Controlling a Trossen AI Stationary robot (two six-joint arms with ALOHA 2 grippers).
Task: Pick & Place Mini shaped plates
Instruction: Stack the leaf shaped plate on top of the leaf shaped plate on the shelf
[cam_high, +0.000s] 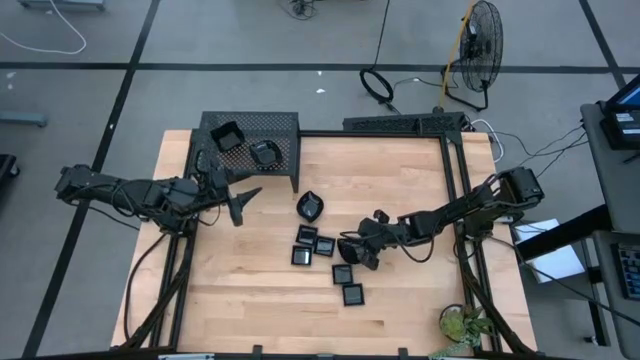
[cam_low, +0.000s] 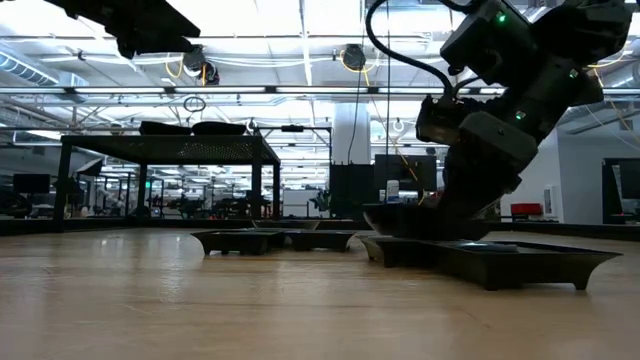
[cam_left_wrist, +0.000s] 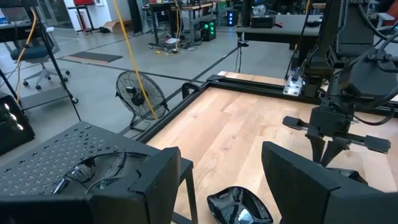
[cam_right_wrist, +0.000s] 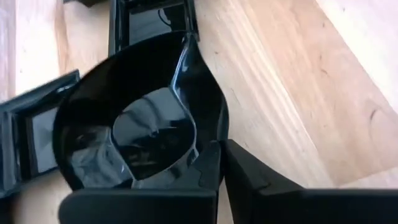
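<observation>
The large black perforated metal rack (cam_high: 250, 140) is taken as landmark; two small glossy black dishes (cam_high: 245, 144) are already seen on its top. In front of it, out on the pale wooden table (cam_high: 250, 300), a loose cluster of small glossy black plates (cam_high: 325, 252) lies (square ones mostly, with a leaf-shaped one (cam_high: 310, 207) nearest the rack).

At the cluster's far side from the rack, the right gripper (cam_high: 357, 252) is clamped tight on the raised rim of a round glossy black dish (cam_right_wrist: 140, 118). The dish is judged light, rigid, slippery and chip-prone, so the thin upturned rim is the only real hold; a pinch there could slide.

Neighbouring square plates lie just beside it and could be nudged in lifting.

The left gripper (cam_high: 237, 203) hangs just in front of the rack, fingers partly open and empty.
</observation>
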